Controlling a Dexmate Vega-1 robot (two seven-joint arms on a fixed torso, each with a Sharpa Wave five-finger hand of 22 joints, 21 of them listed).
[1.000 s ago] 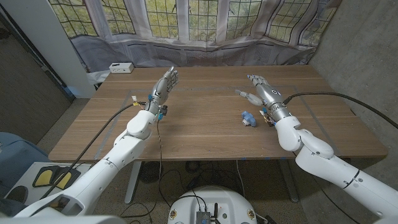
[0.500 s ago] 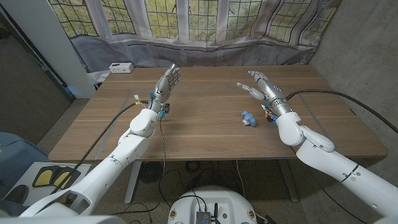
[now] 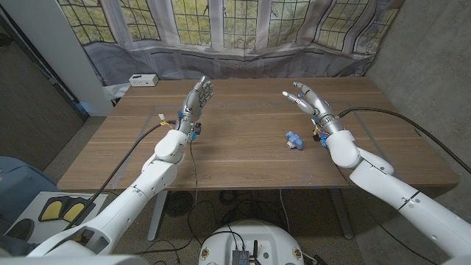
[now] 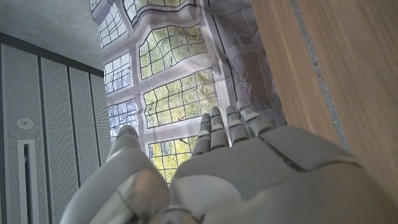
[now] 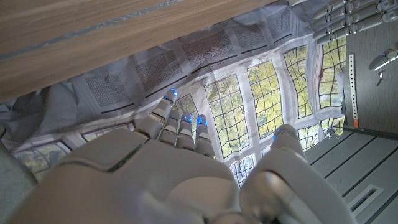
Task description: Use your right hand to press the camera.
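A small blue toy camera (image 3: pixel 294 140) lies on the wooden table (image 3: pixel 243 158), right of the middle. My right hand (image 3: pixel 309 101) hangs in the air beyond and slightly right of it, fingers spread and empty, not touching the camera. In the right wrist view the right hand (image 5: pixel 155 174) points its straight fingers toward the windows. My left hand (image 3: pixel 195 103) is raised over the table's left half, open, with nothing in it. The left wrist view shows the left hand (image 4: pixel 249 168) with its fingers straight and close together.
A white box (image 3: pixel 143 79) sits at the table's far left corner. Pale tape lines (image 3: pixel 243 107) cross the far part of the tabletop. A grey curtain (image 3: pixel 243 59) and leaded windows stand behind the table. A cable (image 3: pixel 390 114) trails from my right wrist.
My right hand has lifted and drawn a little farther back from the camera, its fingers tilting upward. The left hand and the camera have stayed put.
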